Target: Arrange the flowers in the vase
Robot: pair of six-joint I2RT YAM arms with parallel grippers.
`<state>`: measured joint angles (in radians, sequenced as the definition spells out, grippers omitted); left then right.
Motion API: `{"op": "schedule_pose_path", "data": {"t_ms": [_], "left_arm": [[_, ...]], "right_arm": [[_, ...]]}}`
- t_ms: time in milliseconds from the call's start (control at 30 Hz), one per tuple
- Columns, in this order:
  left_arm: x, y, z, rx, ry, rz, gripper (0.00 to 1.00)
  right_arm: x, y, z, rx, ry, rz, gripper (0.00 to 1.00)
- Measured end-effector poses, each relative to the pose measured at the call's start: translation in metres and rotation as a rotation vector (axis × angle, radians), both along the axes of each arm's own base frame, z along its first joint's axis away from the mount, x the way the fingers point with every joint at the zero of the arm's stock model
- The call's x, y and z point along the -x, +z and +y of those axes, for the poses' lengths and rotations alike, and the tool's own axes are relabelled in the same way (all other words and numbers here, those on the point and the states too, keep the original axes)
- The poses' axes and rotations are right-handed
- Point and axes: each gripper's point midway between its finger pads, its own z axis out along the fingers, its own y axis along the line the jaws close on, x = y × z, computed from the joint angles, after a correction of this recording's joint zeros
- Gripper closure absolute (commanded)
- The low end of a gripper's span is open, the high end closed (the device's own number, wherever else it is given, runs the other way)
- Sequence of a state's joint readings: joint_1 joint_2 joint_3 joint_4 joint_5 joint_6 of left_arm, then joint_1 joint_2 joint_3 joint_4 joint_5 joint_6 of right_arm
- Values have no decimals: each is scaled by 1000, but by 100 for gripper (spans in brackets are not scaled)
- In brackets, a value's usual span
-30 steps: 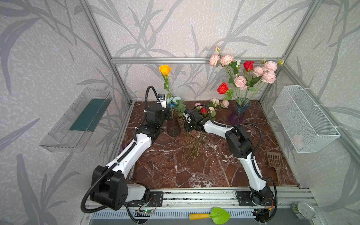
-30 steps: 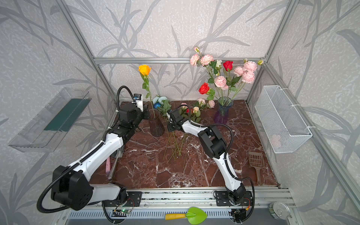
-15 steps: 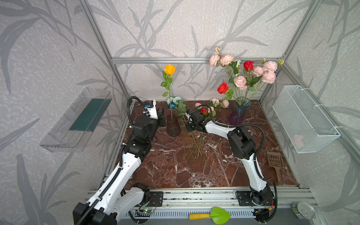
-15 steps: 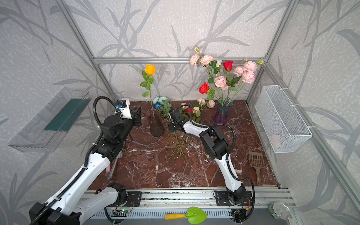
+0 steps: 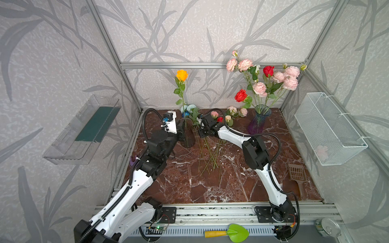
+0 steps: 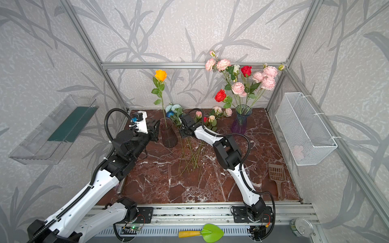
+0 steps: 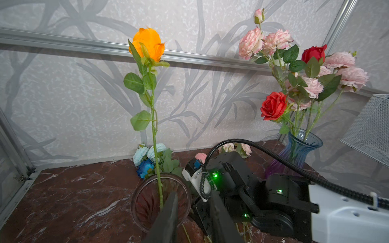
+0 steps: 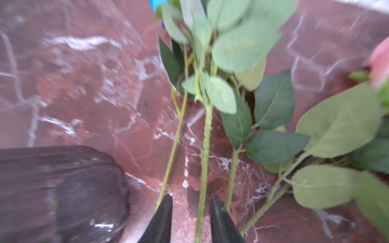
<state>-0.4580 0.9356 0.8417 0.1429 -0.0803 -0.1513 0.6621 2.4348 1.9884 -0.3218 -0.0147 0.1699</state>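
An orange rose [image 5: 182, 75] stands upright in the dark glass vase [image 5: 188, 136], with nothing holding it. My left gripper [image 5: 180, 131] hovers just left of that vase, open and empty; in the left wrist view its fingers [image 7: 171, 210] frame the vase rim [image 7: 139, 189]. Several loose flowers [image 5: 210, 155] lie on the marble floor, blooms toward the back wall. My right gripper [image 8: 191, 201] is open low over them, straddling one green stem [image 8: 205, 147] without pinching it. A blue-purple vase [image 5: 258, 124] at the back right holds pink and red blooms [image 5: 265, 84].
A white wire basket [image 5: 328, 128] hangs on the right wall and a clear shelf [image 5: 84, 130] on the left wall. A brown scoop [image 5: 297, 174] lies at the floor's right edge. A green trowel [image 5: 231, 233] and a tin can [image 5: 327, 226] sit by the front rail.
My left gripper has let go of the orange rose's stem and drawn back to the left and down; the rose stays standing in the dark vase. The right gripper has barely moved.
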Motion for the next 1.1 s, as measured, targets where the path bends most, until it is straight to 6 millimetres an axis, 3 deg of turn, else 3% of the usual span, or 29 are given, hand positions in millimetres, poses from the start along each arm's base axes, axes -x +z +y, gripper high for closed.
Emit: {"op": "schedule_pose_path", "data": {"t_ms": [133, 233, 367, 467, 600, 767, 900, 1100], "left_arm": [[1, 0, -3, -3, -7, 0, 71], [1, -1, -3, -3, -6, 1, 71], [1, -1, -3, -3, -6, 0, 71], [2, -1, -5, -3, -10, 1, 71], [4, -1, -10, -3, -25, 1, 71], [7, -1, -16, -3, -46, 0, 71], [9, -2, -21, -2, -60, -1, 71], [12, -8, -31, -2, -109, 7, 65]], "right_arm": [[4, -23, -5, 42, -2, 39, 76], [3, -20, -4, 39, -2, 40, 91], [6, -22, -8, 3, -35, 61, 97], [21, -21, -24, -34, -72, 95, 99], [41, -4, -57, -127, -156, 113, 100], [49, 44, -81, -307, -249, 41, 100], [43, 72, -86, -472, -295, -21, 100], [48, 85, -80, -632, -269, -62, 100]]}}
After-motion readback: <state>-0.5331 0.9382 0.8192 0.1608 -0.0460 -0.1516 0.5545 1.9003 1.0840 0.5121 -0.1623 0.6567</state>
